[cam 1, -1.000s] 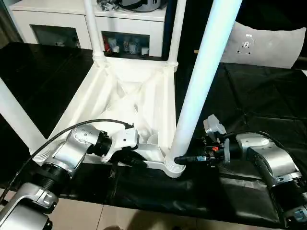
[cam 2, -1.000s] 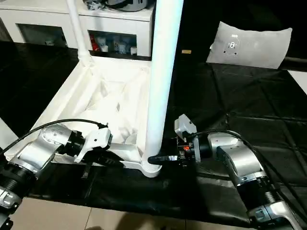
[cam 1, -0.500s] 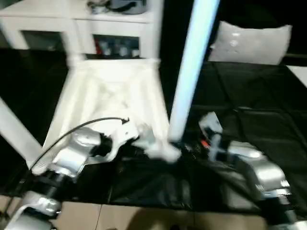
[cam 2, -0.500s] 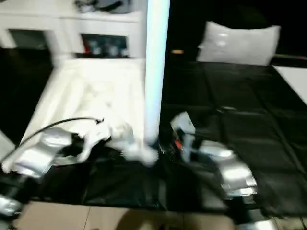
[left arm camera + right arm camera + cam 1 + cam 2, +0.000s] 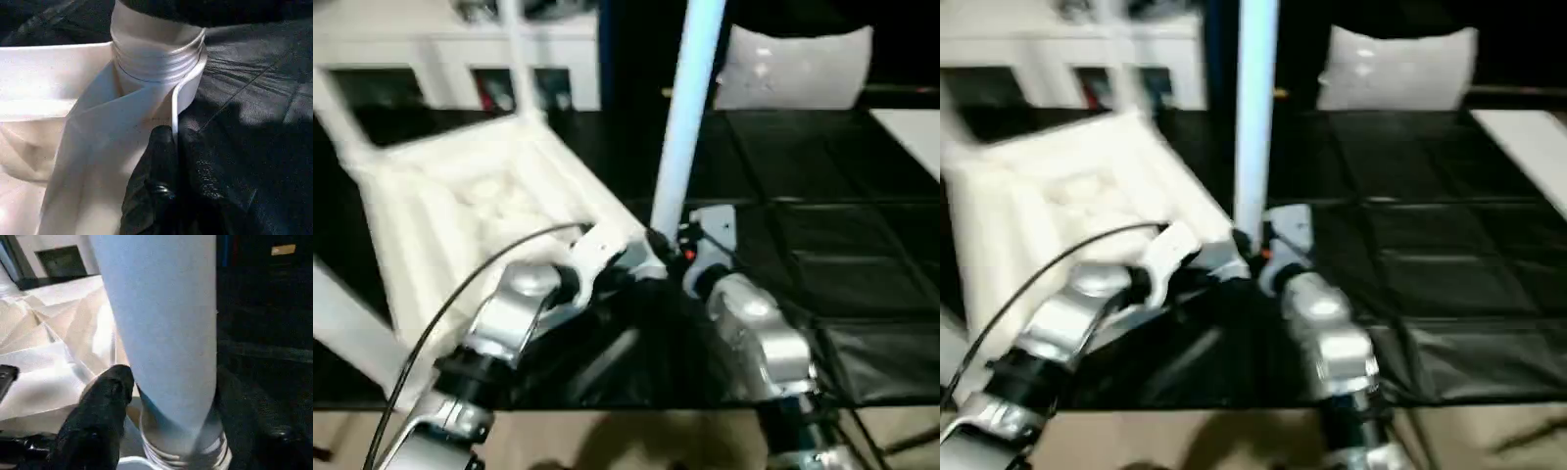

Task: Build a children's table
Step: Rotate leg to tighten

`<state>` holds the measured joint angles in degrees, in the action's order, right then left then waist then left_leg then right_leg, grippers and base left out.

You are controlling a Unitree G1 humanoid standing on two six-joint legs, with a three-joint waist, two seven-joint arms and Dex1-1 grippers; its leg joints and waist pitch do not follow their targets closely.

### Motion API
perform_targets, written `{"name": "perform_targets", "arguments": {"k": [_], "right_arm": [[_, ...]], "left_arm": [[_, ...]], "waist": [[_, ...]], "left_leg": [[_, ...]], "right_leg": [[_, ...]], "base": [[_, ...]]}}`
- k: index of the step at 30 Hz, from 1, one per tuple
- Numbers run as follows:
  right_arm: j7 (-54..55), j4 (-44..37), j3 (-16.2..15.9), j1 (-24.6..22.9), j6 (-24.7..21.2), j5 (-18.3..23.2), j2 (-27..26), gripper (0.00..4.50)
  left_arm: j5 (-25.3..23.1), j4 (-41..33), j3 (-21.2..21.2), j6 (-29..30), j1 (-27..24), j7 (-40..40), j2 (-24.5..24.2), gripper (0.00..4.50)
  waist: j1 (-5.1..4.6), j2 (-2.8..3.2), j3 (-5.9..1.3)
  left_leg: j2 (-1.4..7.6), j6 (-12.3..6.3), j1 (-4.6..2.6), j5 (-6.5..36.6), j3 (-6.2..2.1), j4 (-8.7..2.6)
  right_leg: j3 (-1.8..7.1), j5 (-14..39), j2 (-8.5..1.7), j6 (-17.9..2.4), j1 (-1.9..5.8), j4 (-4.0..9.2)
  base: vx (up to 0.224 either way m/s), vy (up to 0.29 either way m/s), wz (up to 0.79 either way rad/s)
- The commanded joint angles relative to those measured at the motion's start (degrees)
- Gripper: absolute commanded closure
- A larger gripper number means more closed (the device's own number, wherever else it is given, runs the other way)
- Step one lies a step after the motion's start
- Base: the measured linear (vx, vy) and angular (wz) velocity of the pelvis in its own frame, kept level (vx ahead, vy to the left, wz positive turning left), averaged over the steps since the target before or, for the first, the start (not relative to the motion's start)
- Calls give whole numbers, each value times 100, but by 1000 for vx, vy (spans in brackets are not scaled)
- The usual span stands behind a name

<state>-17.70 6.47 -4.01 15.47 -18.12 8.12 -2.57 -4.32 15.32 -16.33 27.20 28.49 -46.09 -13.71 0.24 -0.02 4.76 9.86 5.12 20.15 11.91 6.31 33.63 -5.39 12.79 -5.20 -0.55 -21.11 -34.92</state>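
The children's table lies upside down, its ribbed white top [image 5: 460, 196] on a black mat. A long white leg [image 5: 690, 98] rises from the near corner socket [image 5: 156, 54]. My left gripper [image 5: 171, 134] is shut on the thin rim of the table top just beside that socket. My right gripper [image 5: 176, 396] sits around the base of this leg, shut on it, one black finger [image 5: 102, 411] lying against its side. Other legs stand at the far corner [image 5: 519, 49] and at the left [image 5: 342, 313].
A white cabinet [image 5: 431, 49] with shelves stands behind the table. A grey pillow [image 5: 793, 69] lies at the back right on the black mat [image 5: 822, 196]. Pale floor [image 5: 607, 441] runs along the mat's near edge.
The camera has swung and dipped. The table top has turned, so its near corner now lies farther from me. Both grippers have stayed at that corner.
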Motion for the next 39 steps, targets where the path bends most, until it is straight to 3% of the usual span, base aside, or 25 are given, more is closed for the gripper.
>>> {"name": "perform_targets", "arguments": {"k": [1, 4, 6, 7, 9, 12, 16, 18, 21, 23, 25, 26, 28, 30, 35, 39], "right_arm": [[-587, 71, -525, -148, -143, 200, 50, 138], [-1355, -99, -376, -276, 65, 384, 661, 127], [-1702, -101, -309, -296, 150, 375, 918, 95], [-1930, -97, -272, -303, 198, 389, 1096, 95], [-2368, -83, -201, -288, 284, 444, 1463, 82], [-2861, -122, -157, -278, 293, 595, 1846, 68], [-3415, -218, -252, -340, 306, 740, 2240, 30], [-3679, -296, -329, -401, 322, 758, 2408, 3], [-3864, -427, -393, -479, 310, 803, 2487, 3], [-3896, -484, -435, -528, 326, 800, 2494, 3], [-3890, -519, -450, -553, 335, 805, 2483, 3], [-3895, -538, -458, -562, 335, 820, 2480, 3], [-3905, -553, -460, -569, 336, 842, 2474, 0], [-3894, -516, -477, -552, 393, 833, 2453, 0], [-3874, -470, -482, -527, 474, 792, 2392, 0], [-3860, -471, -504, -522, 500, 768, 2393, 0]], "left_arm": [[-53, 45, -160, -71, 56, -29, 1, 450], [-100, 44, -119, -201, 18, -321, -390, 450], [-115, 36, -125, -249, -13, -472, -568, 450], [-127, 7, -148, -306, -46, -596, -699, 450], [-75, -112, -214, -415, -138, -908, -973, 450], [59, -245, -375, -914, -309, -1556, -1356, 450], [184, -283, -498, -1536, -454, -2204, -1702, 450], [230, -236, -424, -1536, -452, -2191, -1734, 450], [260, -203, -330, -1304, -431, -2032, -1711, 450], [360, -215, -146, -887, -421, -1774, -1592, 450], [516, -269, 12, -573, -429, -1674, -1497, 450], [605, -280, 83, -504, -438, -1655, -1471, 450], [637, -273, 126, -548, -451, -1619, -1465, 395], [598, -221, 110, -635, -485, -1629, -1504, 391], [313, 44, 1, -810, -467, -1459, -1613, 344], [288, 73, -13, -819, -432, -1454, -1623, 344]], "waist": [[19, 7, -196], [56, -26, -248], [71, -78, -291], [85, -67, -308], [108, -95, -373], [116, -88, -392], [187, -62, -380], [220, -43, -386], [264, -41, -385], [268, -72, -369], [275, -59, -351], [284, -77, -340], [288, -91, -337], [289, -49, -344], [300, -55, -369], [309, -52, -356]], "left_leg": [[254, -109, 85, 1689, -21, -564], [277, -307, 93, 1204, 45, -528], [265, -460, 120, 724, 84, -476], [258, -503, 126, 570, 87, -463], [248, -732, 151, -78, 110, -394], [268, -974, 127, -394, 143, -351], [319, -949, 61, -129, 200, -358], [338, -878, 36, -58, 217, -362], [342, -770, 38, 69, 232, -369], [337, -638, 42, 281, 240, -391], [341, -546, 30, 457, 250, -407], [333, -444, 27, 669, 249, -422], [320, -391, 46, 702, 243, -431], [313, -368, 41, 671, 236, -429], [307, -432, 22, 554, 259, -408], [308, -369, 17, 737, 259, -424]], "right_leg": [[324, 1834, -326, -896, 167, 537], [360, 1298, -351, -1057, 195, 504], [361, 688, -350, -1216, 244, 439], [353, 522, -350, -1249, 259, 415], [333, -290, -334, -1384, 296, 315], [336, -755, -328, -1583, 278, 259], [340, -353, -329, -1663, 227, 285], [351, -295, -325, -1672, 216, 273], [363, -281, -327, -1715, 218, 253], [367, 69, -328, -1621, 225, 289], [377, 373, -337, -1579, 211, 317], [388, 778, -339, -1472, 207, 366], [402, 956, -327, -1350, 211, 379], [412, 937, -312, -1286, 194, 374], [431, 632, -297, -1362, 180, 364], [434, 1008, -306, -1289, 171, 397]], "base": [[0, 0, 0], [42, -4, 3], [26, -6, 1], [0, 0, 0], [0, 0, 0], [0, 0, 0], [0, 0, 0], [0, 0, 0], [0, 0, 0], [0, 0, 0], [0, 0, 0], [0, 0, 0], [0, 0, 0], [0, 0, 0], [0, 0, 0], [0, 0, 0]]}}
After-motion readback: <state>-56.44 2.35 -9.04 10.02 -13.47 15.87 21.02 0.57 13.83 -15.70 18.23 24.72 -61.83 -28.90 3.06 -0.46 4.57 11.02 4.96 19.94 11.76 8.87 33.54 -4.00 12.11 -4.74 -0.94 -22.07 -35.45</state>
